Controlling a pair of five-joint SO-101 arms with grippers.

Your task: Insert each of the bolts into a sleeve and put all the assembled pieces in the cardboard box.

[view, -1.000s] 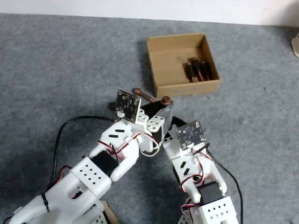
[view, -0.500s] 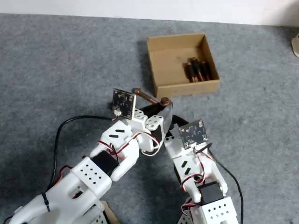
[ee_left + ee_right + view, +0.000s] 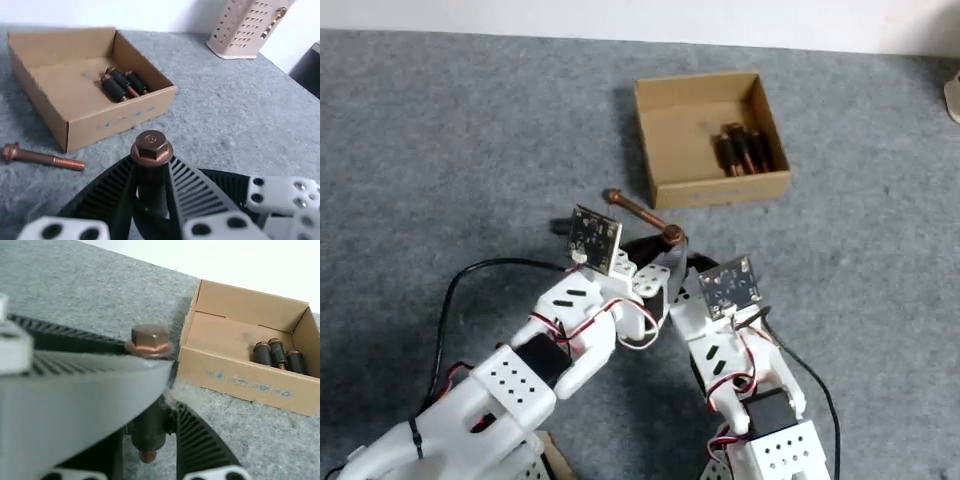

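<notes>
Left arm (image 3: 570,320) has drawn back; bolt (image 3: 151,147) between its jaws, through sleeve (image 3: 147,427).

The bolt (image 3: 632,208) is copper, sleeves (image 3: 732,155) black, cardboard box (image 3: 720,188) tan, carpet (image 3: 470,130) mottled grey.

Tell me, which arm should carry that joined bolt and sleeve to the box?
Probably right: the right claw grips the sleeve with the bolt through it, and the cardboard box sits nearer that arm.
</notes>
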